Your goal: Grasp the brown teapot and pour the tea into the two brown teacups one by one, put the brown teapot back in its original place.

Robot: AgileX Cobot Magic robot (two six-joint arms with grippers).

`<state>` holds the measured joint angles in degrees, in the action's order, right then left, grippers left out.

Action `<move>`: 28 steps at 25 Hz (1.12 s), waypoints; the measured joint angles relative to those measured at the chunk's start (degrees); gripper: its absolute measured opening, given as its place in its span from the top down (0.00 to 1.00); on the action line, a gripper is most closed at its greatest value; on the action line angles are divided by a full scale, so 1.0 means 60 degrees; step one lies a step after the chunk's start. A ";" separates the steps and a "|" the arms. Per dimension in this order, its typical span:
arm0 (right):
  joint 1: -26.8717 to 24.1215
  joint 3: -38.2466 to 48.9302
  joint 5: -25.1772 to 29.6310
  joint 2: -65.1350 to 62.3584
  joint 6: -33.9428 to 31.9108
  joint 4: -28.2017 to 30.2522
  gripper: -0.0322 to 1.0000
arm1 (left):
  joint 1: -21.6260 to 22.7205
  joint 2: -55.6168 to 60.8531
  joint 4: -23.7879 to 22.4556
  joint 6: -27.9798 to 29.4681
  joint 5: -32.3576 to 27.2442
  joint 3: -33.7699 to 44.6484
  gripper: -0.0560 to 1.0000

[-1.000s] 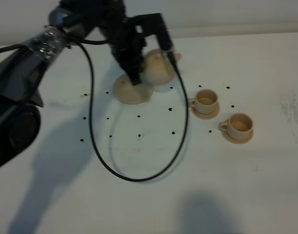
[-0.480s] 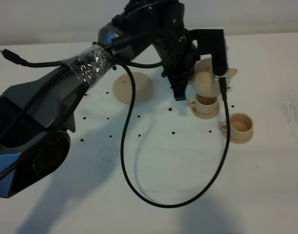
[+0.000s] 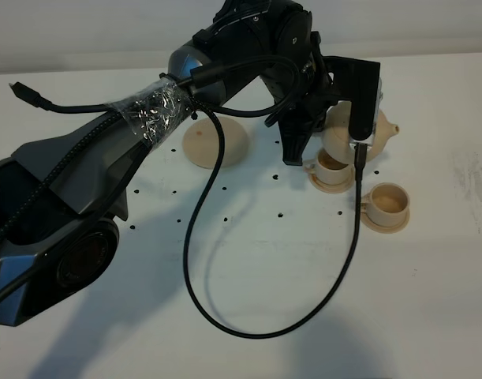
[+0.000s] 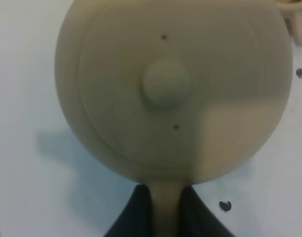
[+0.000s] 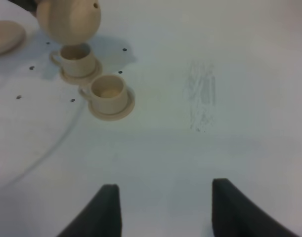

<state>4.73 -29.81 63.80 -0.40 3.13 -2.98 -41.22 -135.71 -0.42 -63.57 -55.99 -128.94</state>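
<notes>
Above the teacup [image 3: 333, 160] nearer the wide saucer [image 3: 215, 142], the brown teapot [image 3: 338, 138] is held clear of the table [image 3: 430, 300]. It is squat, round and tan-beige, with a knobbed lid, and its short spout is turned to the right. The left arm is stretched across from the left, the left gripper [image 4: 165, 207] clamped on the teapot's loop handle, while the right gripper [image 5: 163, 207] is held over bare table with jaws parted.

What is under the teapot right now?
A teacup on its small saucer sits beneath the brown teapot, held by its handle in the left gripper. The pot covers the cup's far rim; its contents are unclear.
</notes>
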 joint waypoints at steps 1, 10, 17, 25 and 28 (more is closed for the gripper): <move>0.0000 0.0000 0.0000 0.0000 0.0000 0.0000 0.57 | 0.0000 0.0000 0.0070 -0.0117 0.0000 0.0000 0.87; 0.0000 0.0000 0.0000 0.0000 0.0000 0.0000 0.57 | -0.0342 -0.0106 -0.0293 0.0134 0.0028 0.0000 0.87; 0.0000 0.0000 0.0000 0.0000 0.0000 -0.0029 0.57 | -0.0986 -0.0542 -0.1915 0.0783 0.0303 0.0000 0.87; 0.0000 0.0000 0.0000 0.0000 0.0000 -0.0183 0.57 | -0.1056 -0.0542 -0.2256 0.0608 0.0138 0.0000 0.87; 0.0000 0.0000 0.0000 0.0000 0.0000 -0.0202 0.57 | -0.1056 -0.0542 -0.2675 0.0585 0.0037 0.0000 0.87</move>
<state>4.73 -29.81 63.80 -0.40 3.13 -4.19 -47.56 -138.96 -16.47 -60.05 -55.77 -128.94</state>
